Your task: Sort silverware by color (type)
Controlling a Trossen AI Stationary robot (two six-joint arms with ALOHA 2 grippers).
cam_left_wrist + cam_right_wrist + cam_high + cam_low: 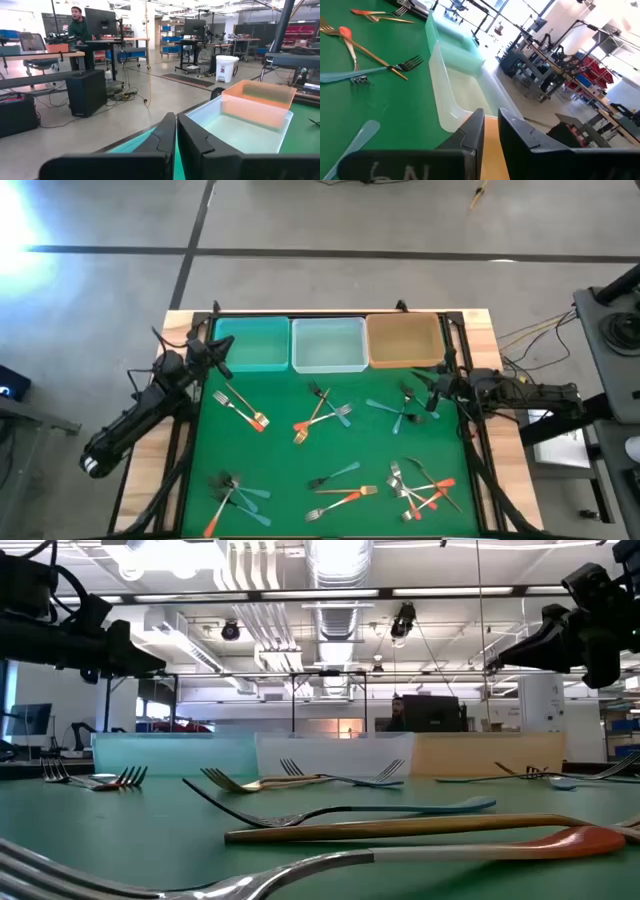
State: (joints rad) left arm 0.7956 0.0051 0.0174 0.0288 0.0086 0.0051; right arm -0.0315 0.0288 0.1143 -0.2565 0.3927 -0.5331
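Note:
Slim forks lie scattered on the green mat (pixel 290 460): gold and orange-handled ones (pixel 243 408) at the left, a crossed bunch (pixel 320 415) in the middle, teal-handled ones (pixel 398 408) at the right, and more along the near edge (pixel 232 492) (pixel 345 490) (pixel 420 488). My left gripper (pixel 222 350) (pixel 176 120) hangs shut above the teal bin's near left corner. My right gripper (pixel 425 387) (pixel 491 117) hovers by the orange bin's near right corner, its fingers a narrow gap apart with nothing between them. Both show high above the mat in the low view (pixel 150 660) (pixel 500 658).
Three bins stand in a row along the mat's far edge: teal (pixel 252 343), clear (pixel 328 345) and orange (pixel 404 340). A black frame (pixel 480 470) borders the mat at left and right. Beyond the far edge, a person (pixel 77 25) stands at desks in the room.

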